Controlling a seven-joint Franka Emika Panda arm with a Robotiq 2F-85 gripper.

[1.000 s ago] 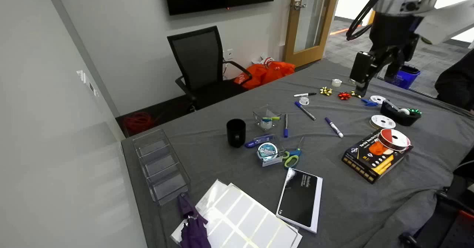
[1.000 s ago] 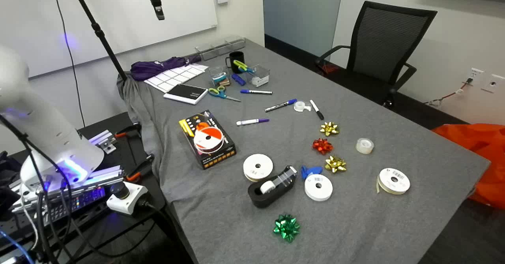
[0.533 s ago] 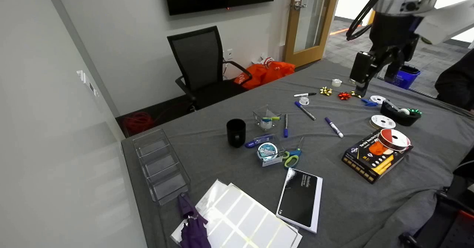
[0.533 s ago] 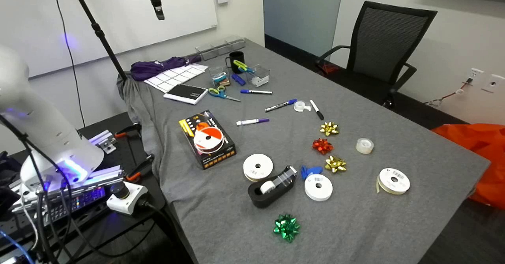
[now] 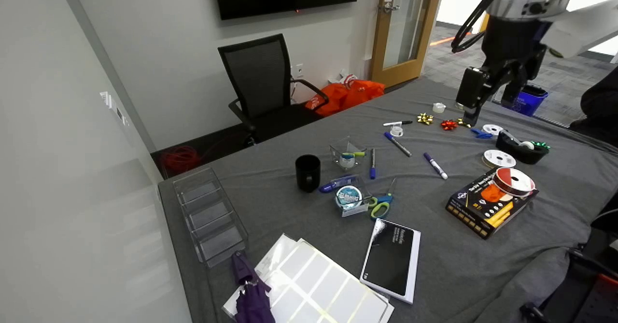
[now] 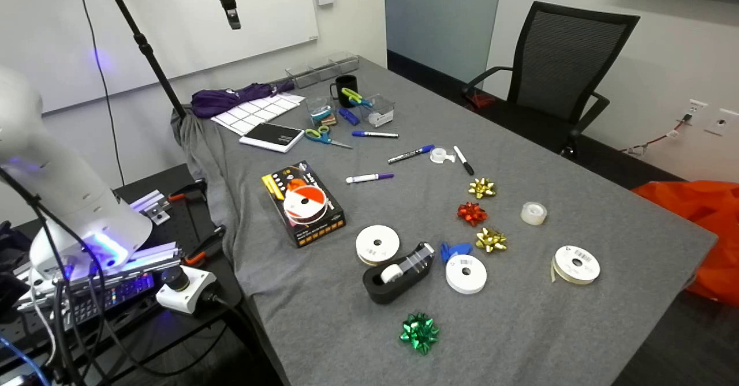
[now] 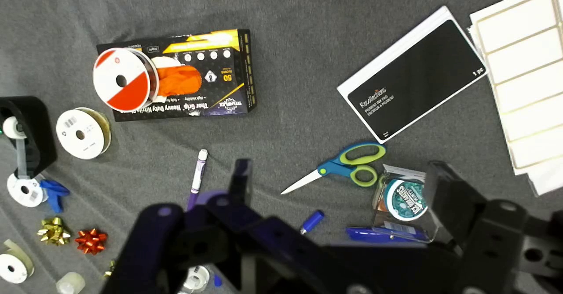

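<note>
"Scissors [image 7: 336, 167] located?"

"Yes, lying on the grey-cloth counter [image 7: 286, 109] near the middle of the wrist view, blade pointing left."

"List items from the left."

"Black tape dispenser [image 7: 42, 131]; white-faced spool [image 7: 79, 140] just beside it; glove box [image 7: 220, 87] carrying a red-and-white spool [image 7: 127, 87]; white-and-purple marker [image 7: 199, 173]."

"End effector [image 5: 490, 113]?"

"In an exterior view it hangs above the counter. In the wrist view its fingers stand spread wide, scissors framed in the gap."

"Right of that?"

"Clear tub [image 7: 402, 171] holding a round mint container [image 7: 407, 199], near the scissors' handles; black-faced ink pad [image 7: 413, 76], one corner just beside those handles; label sheets [image 7: 528, 83] at the right edge."
</note>
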